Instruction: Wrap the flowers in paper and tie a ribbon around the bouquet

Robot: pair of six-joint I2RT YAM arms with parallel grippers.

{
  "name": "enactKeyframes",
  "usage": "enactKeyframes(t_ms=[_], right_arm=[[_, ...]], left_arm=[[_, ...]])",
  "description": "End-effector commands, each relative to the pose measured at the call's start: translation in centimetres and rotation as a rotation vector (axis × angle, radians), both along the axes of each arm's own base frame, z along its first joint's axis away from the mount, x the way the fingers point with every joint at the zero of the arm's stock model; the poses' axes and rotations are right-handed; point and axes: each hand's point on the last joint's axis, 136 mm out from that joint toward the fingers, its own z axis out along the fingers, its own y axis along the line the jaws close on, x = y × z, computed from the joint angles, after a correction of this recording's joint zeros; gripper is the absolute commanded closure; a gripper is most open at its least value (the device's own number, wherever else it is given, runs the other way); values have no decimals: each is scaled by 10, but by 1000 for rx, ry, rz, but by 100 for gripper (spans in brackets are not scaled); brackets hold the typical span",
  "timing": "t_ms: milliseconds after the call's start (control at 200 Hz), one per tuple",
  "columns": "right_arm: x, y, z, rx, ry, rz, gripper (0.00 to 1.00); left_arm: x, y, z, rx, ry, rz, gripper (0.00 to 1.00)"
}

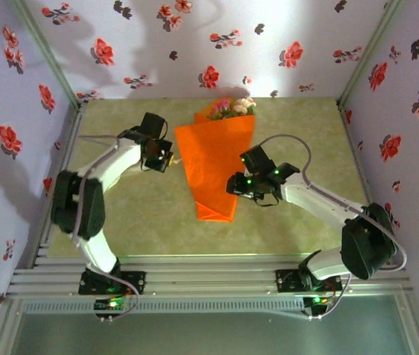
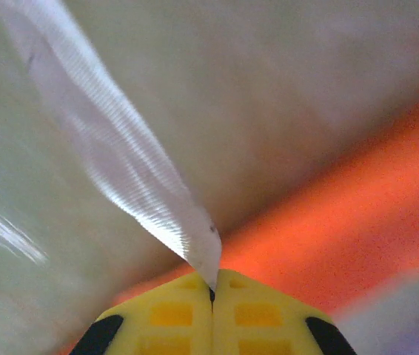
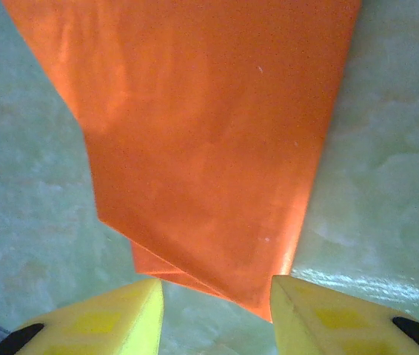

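Pale green table [image 1: 135, 222], walls w/ red-flower wallpaper [image 1: 195, 44] on three sides. Bouquet [image 1: 213, 163] lies flat mid-table: orange paper [image 3: 202, 133] cone, narrow end toward the arm bases, wide end at the far side w/ pink + cream flowers [image 1: 233, 107] poking out.

Left gripper [image 1: 166, 159] sits just beside the cone's left edge. Left wrist cam: yellow fingertips [image 2: 187, 310] pressed together, clamped on the end of the ribbon [image 2: 135, 185], a pale half-clear strip running up + left; orange blur to the right.

Right gripper [image 1: 238, 185] is at the cone's right edge, near the narrow end. Right wrist cam: jaws apart, nothing btwn them gripped; paper's pointed tip shows in the gap, table underneath.
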Motion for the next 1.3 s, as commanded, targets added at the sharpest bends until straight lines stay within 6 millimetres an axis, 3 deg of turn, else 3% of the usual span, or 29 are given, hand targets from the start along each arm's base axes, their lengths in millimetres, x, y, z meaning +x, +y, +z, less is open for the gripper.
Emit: enactKeyframes(t_ms=[0,190,275,430,575,665,715,805,935,1010,1125,1295], right_arm=[[17,6,20,34,-58,7,58],[32,-11,30,76,-60,-77,60],[35,-25,33,104,-59,-137,60],[21,-74,22,64,-40,-349,63],[-8,-117,-5,24,13,-508,66],[-18,-120,-7,32,15,-508,65],[-20,-116,-6,52,21,-491,63],[-24,-108,-4,77,22,-464,61],[-19,-87,1,128,24,-438,56],[-10,-69,5,154,39,-433,54],[13,-31,8,194,103,-450,50],[54,24,4,218,248,-573,48]], left_arm=[[-8,-42,58,-164,-150,-61,100],[-24,-110,126,-366,-331,-173,100],[-33,-149,143,-453,-390,-239,100],[-36,-238,134,-650,-391,-383,100],[-38,-317,118,-786,-347,-505,100],[-37,-335,109,-808,-343,-533,68],[-36,-335,106,-792,-337,-531,49],[-30,-332,120,-778,-393,-556,33],[-25,-319,132,-756,-414,-552,31],[-19,-300,131,-715,-402,-523,31],[-3,-240,119,-554,-396,-436,34],[12,-104,77,-228,-274,-283,47]])
